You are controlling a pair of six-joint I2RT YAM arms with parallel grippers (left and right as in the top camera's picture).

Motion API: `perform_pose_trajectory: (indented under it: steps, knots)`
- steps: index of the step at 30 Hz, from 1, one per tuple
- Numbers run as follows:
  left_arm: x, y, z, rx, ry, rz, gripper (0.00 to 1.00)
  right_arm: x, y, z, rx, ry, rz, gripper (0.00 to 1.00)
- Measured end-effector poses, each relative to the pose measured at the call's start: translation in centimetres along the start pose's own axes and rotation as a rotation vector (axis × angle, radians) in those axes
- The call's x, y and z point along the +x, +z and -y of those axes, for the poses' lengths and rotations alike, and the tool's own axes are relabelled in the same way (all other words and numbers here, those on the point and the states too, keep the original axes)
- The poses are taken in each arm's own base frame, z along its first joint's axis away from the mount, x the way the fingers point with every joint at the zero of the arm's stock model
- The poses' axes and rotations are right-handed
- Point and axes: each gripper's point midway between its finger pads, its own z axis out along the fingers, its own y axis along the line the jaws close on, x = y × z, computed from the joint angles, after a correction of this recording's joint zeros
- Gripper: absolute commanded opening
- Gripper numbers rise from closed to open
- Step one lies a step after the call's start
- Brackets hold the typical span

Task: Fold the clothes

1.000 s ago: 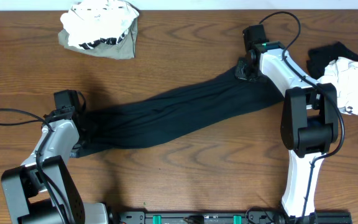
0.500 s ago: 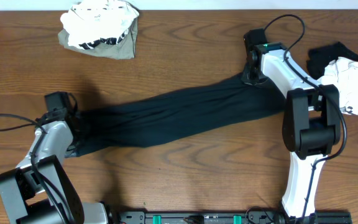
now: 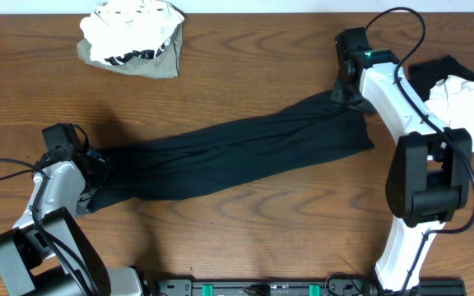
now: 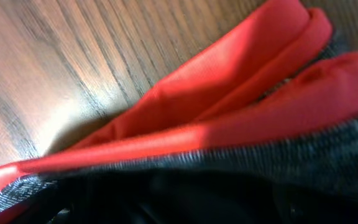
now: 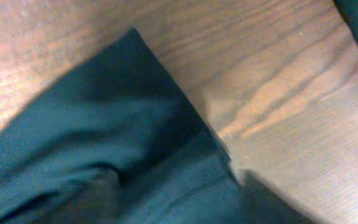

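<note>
Both arms had drawn outward since the earlier frames, the left one staying at the garment's waist end and the right one at its far end, and the cloth lay much as before.

The left end effector (image 3: 95, 160) sat at the lower-left end of the long black fabric garment (image 3: 229, 152), low against the cloth. Its fingers showed in neither view, so whether it was released or clenched could not be told. Its wrist camera looked closely onto the garment's folded coral-red edge (image 4: 229, 81), which rested on bare wood, with the heathered grey band (image 4: 278, 162) just behind it and black fabric beyond that.

The right end effector (image 3: 346, 92) stood at the garment's upper-right corner, touching or just over its edge. It was opening. Its wrist camera showed one dark corner of the cloth (image 5: 104, 155) lying flat on the wood.

The garment stretched diagonally across the brown wooden desk (image 3: 245, 66), its red-edged end lower left and its wide end upper right. Well apart from it, above its left half, lay a crumpled white and olive-grey fabric bundle (image 3: 132, 37). Beyond its wide end, past the right arm, lay a crumpled white fabric garment (image 3: 467, 111) with a small black fabric garment (image 3: 434, 74) touching it.
</note>
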Motion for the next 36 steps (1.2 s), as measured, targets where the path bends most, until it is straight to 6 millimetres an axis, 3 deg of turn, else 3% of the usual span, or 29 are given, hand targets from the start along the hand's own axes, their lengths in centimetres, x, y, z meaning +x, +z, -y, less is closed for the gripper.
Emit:
perform_pose_trajectory:
  steps: [5,16,28,36]
  knots:
    - [-0.2,-1.1,0.3,0.029,0.009,0.014,0.98,0.7,-0.1,0.7,0.009,-0.023,-0.038,0.99]
    - [-1.4,-6.8,0.4,0.126,0.030,0.135,0.98,2.0,0.2,1.5,-0.057,-0.049,-0.143,0.99]
    - [3.3,-7.8,1.2,0.233,0.058,-0.071,0.98,5.1,0.4,3.3,-0.054,-0.118,-0.290,0.99]
    - [5.3,-7.8,0.4,0.214,0.063,-0.164,0.98,3.0,2.2,2.6,-0.195,-0.161,-0.215,0.99]
